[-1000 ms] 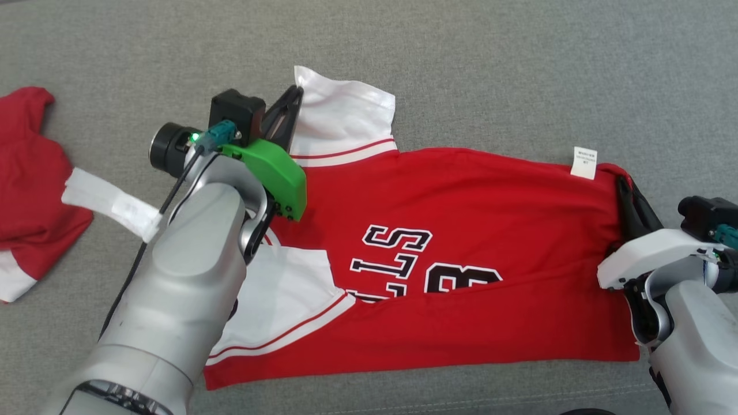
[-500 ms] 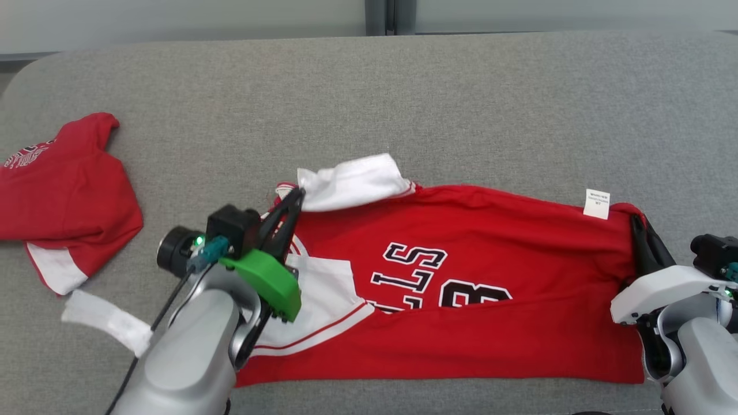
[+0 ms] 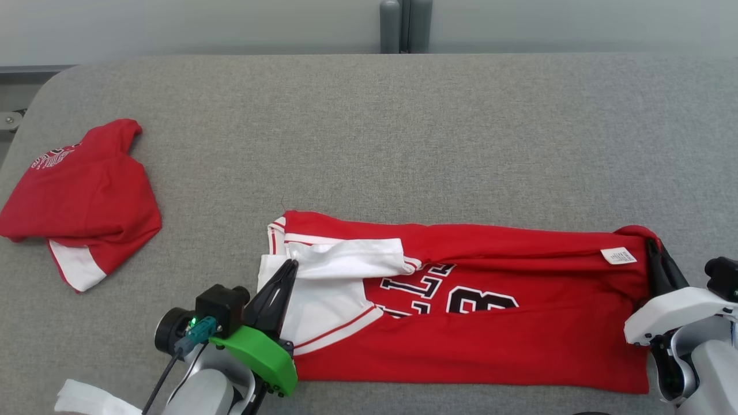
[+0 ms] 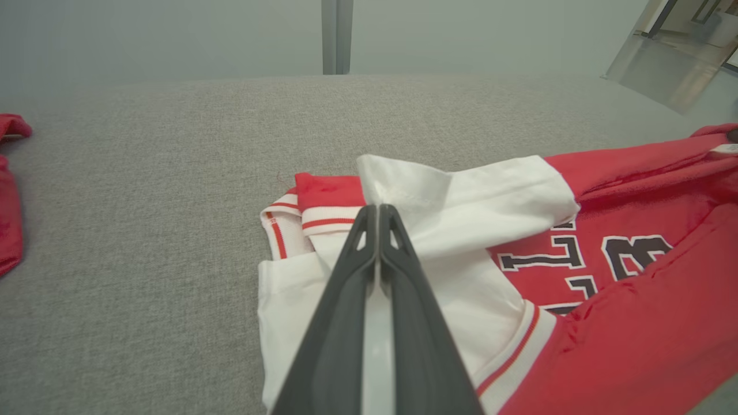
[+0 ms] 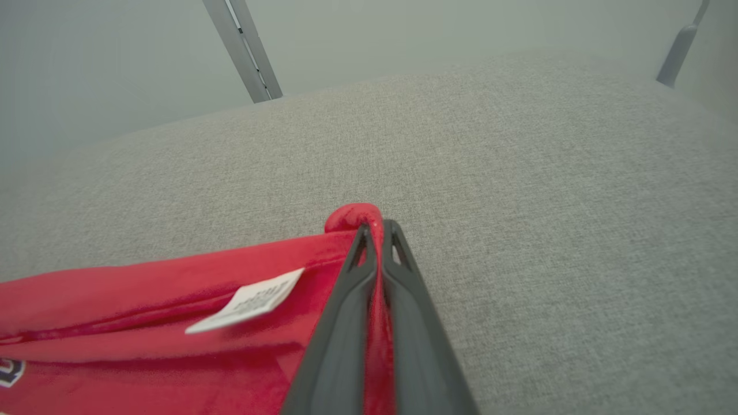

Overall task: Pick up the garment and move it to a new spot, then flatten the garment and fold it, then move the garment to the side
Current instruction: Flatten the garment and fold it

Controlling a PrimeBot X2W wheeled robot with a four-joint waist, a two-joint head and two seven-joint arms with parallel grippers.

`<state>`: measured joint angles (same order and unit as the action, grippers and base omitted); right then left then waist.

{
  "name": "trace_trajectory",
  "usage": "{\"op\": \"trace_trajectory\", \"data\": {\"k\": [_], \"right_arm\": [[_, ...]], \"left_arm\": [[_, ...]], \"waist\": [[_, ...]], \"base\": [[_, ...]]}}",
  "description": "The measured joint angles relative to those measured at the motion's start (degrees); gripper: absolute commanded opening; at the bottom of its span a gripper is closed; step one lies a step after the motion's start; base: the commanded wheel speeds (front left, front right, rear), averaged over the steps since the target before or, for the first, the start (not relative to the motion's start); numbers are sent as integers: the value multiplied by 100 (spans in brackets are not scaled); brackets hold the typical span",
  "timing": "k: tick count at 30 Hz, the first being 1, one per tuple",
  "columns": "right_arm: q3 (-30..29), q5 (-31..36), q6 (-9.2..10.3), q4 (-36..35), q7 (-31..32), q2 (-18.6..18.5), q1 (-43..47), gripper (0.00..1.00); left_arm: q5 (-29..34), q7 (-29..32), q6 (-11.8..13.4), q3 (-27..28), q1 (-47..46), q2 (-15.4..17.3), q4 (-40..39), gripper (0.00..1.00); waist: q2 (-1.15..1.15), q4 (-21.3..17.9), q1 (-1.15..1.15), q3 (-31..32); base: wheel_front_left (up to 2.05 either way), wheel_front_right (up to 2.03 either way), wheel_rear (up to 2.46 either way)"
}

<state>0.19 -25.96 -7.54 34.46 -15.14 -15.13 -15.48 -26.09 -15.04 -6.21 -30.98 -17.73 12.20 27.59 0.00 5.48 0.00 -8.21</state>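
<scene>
The garment (image 3: pixel 519 346) is a red jersey with white sleeves and black lettering, stretched left to right along the near part of the grey table (image 3: pixel 369 132). Its far edge is doubled over toward me. My left gripper (image 3: pixel 291 264) is shut on the white sleeve (image 4: pixel 461 196), pinching a fold of it at the fingertips (image 4: pixel 377 208). At the right end, my right gripper (image 3: pixel 651 245) is shut on the red hem corner (image 5: pixel 351 216), with cloth showing between the fingers. A white label (image 5: pixel 248 300) lies on the fold just left of it.
A second red garment (image 3: pixel 86 196) lies bunched at the table's left. A white strip (image 3: pixel 86 400) shows by my left forearm at the bottom edge. A grey post (image 3: pixel 403 26) stands behind the table's far edge. The rounded left corner (image 3: pixel 52 80) is on the far side.
The head camera has tilted up, bringing the table's far edge into view. My left gripper has drawn the garment's far edge toward me, folding it over the lettering; the label has turned over.
</scene>
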Motion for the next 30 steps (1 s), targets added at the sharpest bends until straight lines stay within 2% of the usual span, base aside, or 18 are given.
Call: {"op": "trace_trajectory", "data": {"k": [12, 30], "right_arm": [[-180, -66, 0, -237, 0, 67, 441, 0], [-272, -168, 0, -422, 0, 274, 886, 0]], "left_arm": [[2, -1, -9, 511, 602, -188, -468, 0], [151, -1, -85, 659, 1177, -382, -422, 0]], "waist": [[0, 40, 0, 133], [0, 115, 0, 234]], "base": [[0, 0, 0], [0, 0, 0]]}}
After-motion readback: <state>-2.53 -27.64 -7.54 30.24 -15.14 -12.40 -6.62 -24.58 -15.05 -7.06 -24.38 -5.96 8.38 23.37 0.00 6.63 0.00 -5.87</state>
